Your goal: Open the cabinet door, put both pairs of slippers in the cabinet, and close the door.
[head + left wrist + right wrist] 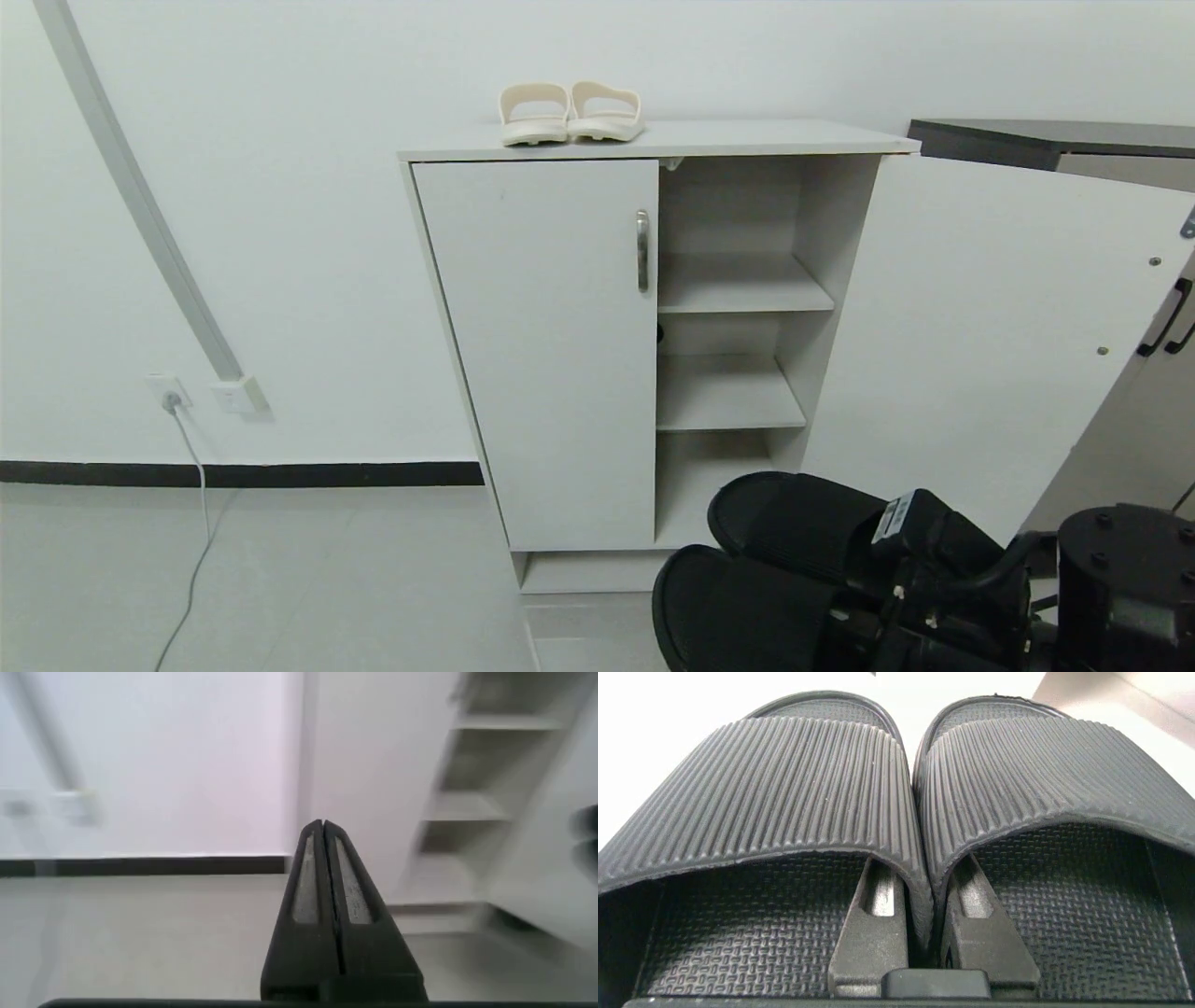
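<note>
Starting at the left: L gripper [323,877], seen in its wrist cam, has both fingers pressed flat together w/ nothing between them, over grey floor [140,943]. Head cam, left third of frame: a wall socket [168,387] w/ a cable [199,495] trailing down to the floor. Centre of frame: white cabinet [747,138], its left door [541,355] shut, metal handle [642,250] at that door's right edge. Upper centre, a pair of cream slippers [569,114] sits side by side on the cabinet top, toward its left end. Right of the handle the compartment stands open w/ two shelves [738,285] showing; right door [980,327] is swung wide out. Lower right: black slippers [775,560], side by side in front of the open compartment, held by R gripper [924,938], one finger inside each slipper, pinching their adjoining inner walls together.
</note>
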Available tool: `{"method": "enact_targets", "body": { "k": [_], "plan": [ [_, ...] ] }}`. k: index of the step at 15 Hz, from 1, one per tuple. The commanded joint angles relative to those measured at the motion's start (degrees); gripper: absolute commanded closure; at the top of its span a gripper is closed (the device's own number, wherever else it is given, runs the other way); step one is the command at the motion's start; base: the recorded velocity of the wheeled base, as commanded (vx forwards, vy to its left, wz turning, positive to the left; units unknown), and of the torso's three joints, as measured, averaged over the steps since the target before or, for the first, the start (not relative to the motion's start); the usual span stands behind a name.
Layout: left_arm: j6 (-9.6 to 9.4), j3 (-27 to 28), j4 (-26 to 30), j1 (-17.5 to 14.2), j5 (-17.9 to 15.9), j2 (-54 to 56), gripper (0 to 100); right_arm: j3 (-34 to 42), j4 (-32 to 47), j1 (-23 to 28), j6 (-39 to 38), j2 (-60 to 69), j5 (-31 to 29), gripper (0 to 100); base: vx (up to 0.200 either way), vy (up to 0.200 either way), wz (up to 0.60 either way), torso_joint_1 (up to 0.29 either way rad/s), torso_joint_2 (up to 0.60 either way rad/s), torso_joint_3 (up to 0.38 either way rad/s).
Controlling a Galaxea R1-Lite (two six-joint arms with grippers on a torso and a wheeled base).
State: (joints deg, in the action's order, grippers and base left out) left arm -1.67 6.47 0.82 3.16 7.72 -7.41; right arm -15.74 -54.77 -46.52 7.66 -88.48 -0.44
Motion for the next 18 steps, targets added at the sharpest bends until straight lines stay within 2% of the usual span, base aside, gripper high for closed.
{"method": "enact_targets", "body": {
  "k": [1,3,4,6,8,9,11,14,18],
  "plan": [
    [-0.44,-6.1,-2.4,-3.0,-2.9,7.4,100,0.0,-0.1,0.1,0.1,0.1,-0.1,100,0.000,0.000,0.00,0.000,0.00,0.000],
    [-0.62,-6.3,0.1,-3.0,-5.7,7.3,100,0.0,-0.1,0.0,0.0,0.0,-0.1,100,0.000,0.000,0.00,0.000,0.00,0.000],
    [-0.35,-6.5,-0.7,-3.0,-8.6,7.3,100,0.0,-0.1,-0.1,0.1,-0.1,-0.1,100,0.000,0.000,0.00,0.000,0.00,0.000],
    [-0.88,-6.5,-0.7,-3.0,-9.2,7.3,100,-0.3,-0.1,-0.2,0.1,-0.4,-0.1,100,0.000,0.000,0.00,0.000,0.00,0.000],
    [-0.53,-6.5,-0.7,-3.0,-9.2,7.3,100,-2.7,-0.1,-0.2,-1.0,-2.5,-1.4,100,0.000,0.000,0.00,0.000,0.00,0.000],
    [-0.44,-6.5,-0.7,-3.0,-9.2,7.3,100,-3.5,-0.1,-0.4,-2.2,-3.3,-3.8,100,0.000,0.000,0.00,0.000,0.00,0.000],
    [-0.26,-6.5,-0.7,-3.0,-9.1,7.3,100,-7.9,-0.1,-4.9,-9.9,-7.4,-14.2,100,0.000,0.000,0.00,0.000,0.00,0.000],
    [0.18,-6.5,-0.7,-3.0,-9.0,7.4,100,-15.8,-0.1,-8.2,-15.0,-14.4,-27.4,100,0.000,0.000,0.00,0.000,0.00,0.000],
    [0.18,-6.5,-0.7,-3.0,-9.0,7.3,100,-24.2,-0.2,-7.0,-19.3,-22.4,-36.0,100,0.000,0.000,0.00,0.000,0.00,0.000]
  ]
}}
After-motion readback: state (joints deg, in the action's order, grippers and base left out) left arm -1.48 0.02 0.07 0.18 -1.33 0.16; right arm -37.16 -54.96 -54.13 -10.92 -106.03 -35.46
